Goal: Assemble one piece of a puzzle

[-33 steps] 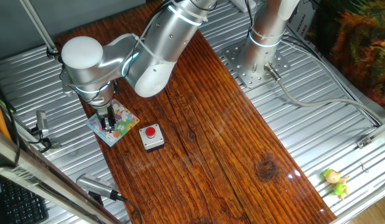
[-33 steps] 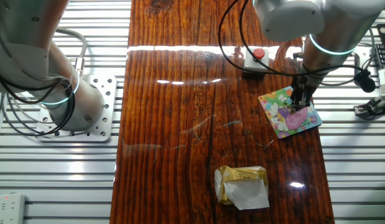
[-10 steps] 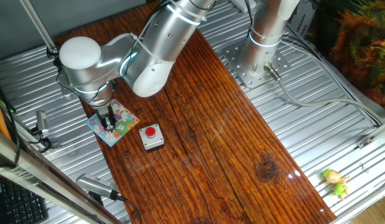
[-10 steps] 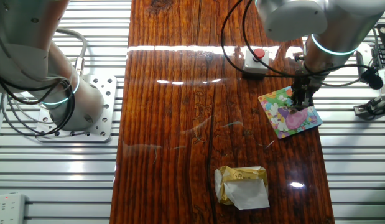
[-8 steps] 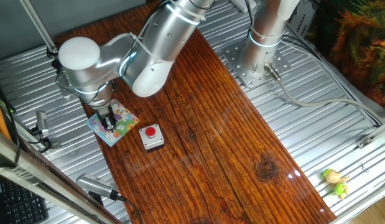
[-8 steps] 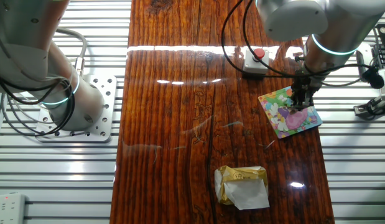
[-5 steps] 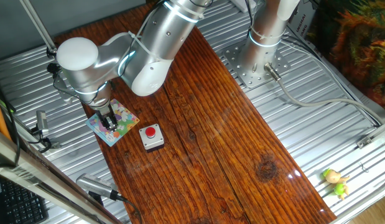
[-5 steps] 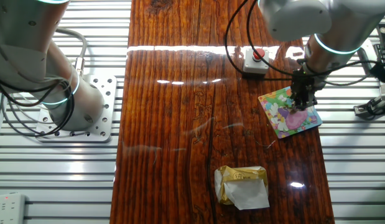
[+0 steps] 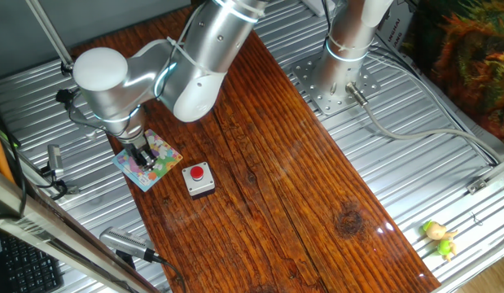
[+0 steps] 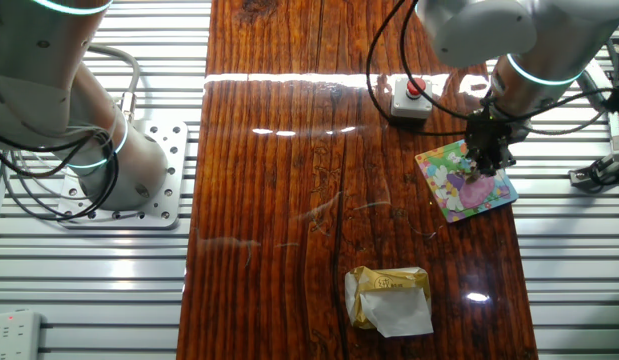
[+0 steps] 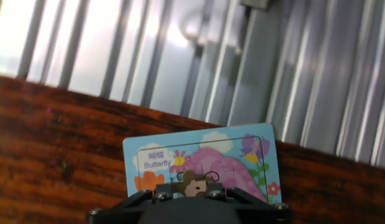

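The puzzle (image 9: 149, 159) is a small pastel picture board lying at the left edge of the wooden table. It also shows in the other fixed view (image 10: 465, 180) and in the hand view (image 11: 201, 162), where it carries a pink butterfly and the word "Butterfly". My gripper (image 9: 144, 160) points straight down with its fingertips on the board's middle (image 10: 478, 172). In the hand view the gripper body hides the tips. A small tan patch (image 11: 195, 181) shows in the narrow gap between the jaws. I cannot separate the piece from the picture.
A grey box with a red button (image 9: 198, 179) stands just right of the board. A crumpled yellow-white wrapper (image 10: 389, 298) lies on the wood farther off. Ribbed metal (image 9: 414, 171) borders the wooden table on both sides. A small yellow-green toy (image 9: 440, 237) lies on the metal.
The gripper has stayed on the board's middle. The wrist and arm have turned a little about the fingertips; the board has not shifted.
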Tool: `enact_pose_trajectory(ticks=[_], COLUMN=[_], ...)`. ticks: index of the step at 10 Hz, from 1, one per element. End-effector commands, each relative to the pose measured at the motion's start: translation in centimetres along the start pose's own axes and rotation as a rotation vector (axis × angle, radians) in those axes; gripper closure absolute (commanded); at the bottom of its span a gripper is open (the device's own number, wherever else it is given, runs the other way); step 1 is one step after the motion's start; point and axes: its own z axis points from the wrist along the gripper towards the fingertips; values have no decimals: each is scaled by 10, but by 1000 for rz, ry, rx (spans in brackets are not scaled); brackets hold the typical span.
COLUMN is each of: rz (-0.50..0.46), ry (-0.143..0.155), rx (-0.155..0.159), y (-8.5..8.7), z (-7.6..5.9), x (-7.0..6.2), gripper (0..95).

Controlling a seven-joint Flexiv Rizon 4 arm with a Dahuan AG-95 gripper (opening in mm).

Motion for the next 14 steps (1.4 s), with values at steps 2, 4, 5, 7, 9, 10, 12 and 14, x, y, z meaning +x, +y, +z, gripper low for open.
enact_pose_trajectory(ticks=[2,4,5,7,9,10,12,14], rz=[-237,-341,-389,-531,-651,-692,-783,-855], ry=[-20,-26,-28,-31,-35,-36,-38,-48], rx=[8,13,15,21,22,24,27,28], y=[0,0,0,1,1,1,1,1], z=[-1,-1,-1,0,0,0,0,0], x=[0,0,0,-1,-2,-2,-2,-2], gripper=[950,950,950,950,950,950,950,950])
